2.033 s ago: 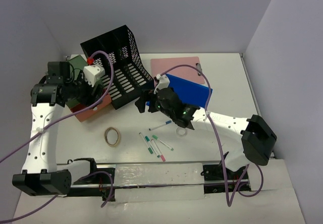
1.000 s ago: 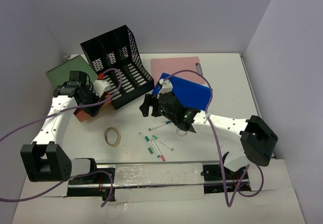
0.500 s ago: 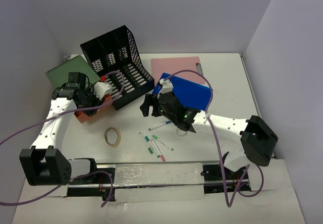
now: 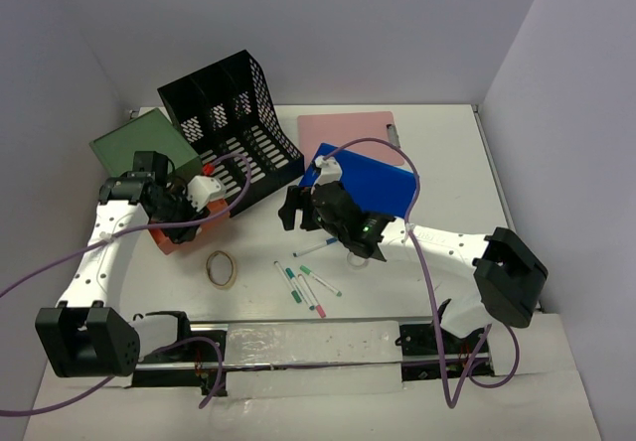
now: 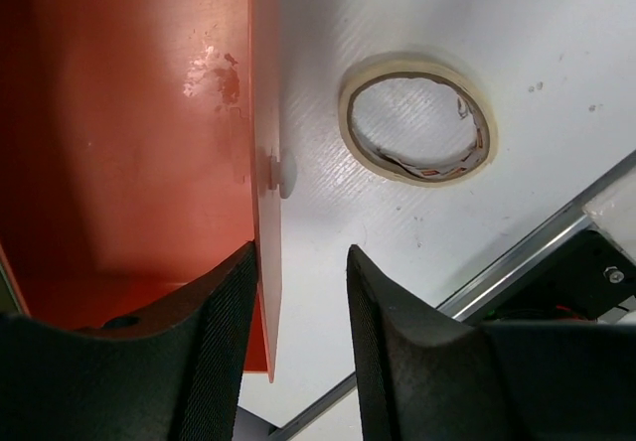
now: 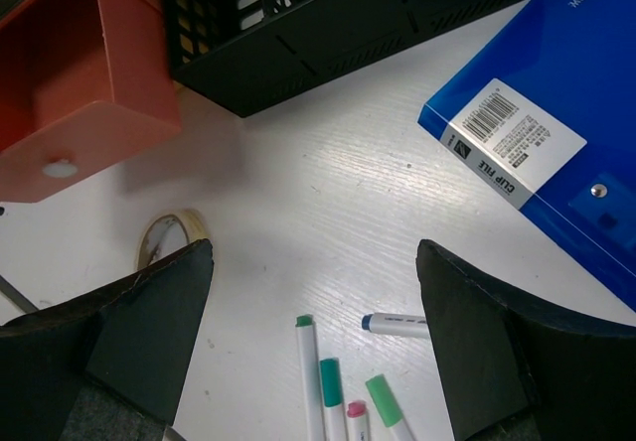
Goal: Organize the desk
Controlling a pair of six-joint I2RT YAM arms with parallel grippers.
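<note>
On the white desk (image 4: 447,163) an orange open box (image 4: 184,234) lies left of centre, just in front of the black file rack (image 4: 234,128). My left gripper (image 4: 186,213) straddles one wall of this orange box (image 5: 129,113). The left gripper (image 5: 298,262) has its left pad against the wall's inner face, while a gap shows between the wall and the right pad. My right gripper (image 4: 295,208) hangs wide open over bare desk. Below the right gripper (image 6: 313,262) lie several loose pens (image 6: 328,381).
A masking-tape roll (image 4: 222,268) lies in front of the box. Several pens (image 4: 308,287) are scattered near the middle front. A blue clip file (image 4: 368,188) and a pink clipboard (image 4: 348,128) lie at the back right. A green board (image 4: 134,143) is at the back left.
The left jaws have narrowed around the box wall. The box and left gripper have shifted slightly toward the front right. The right arm has moved slightly over the last second.
</note>
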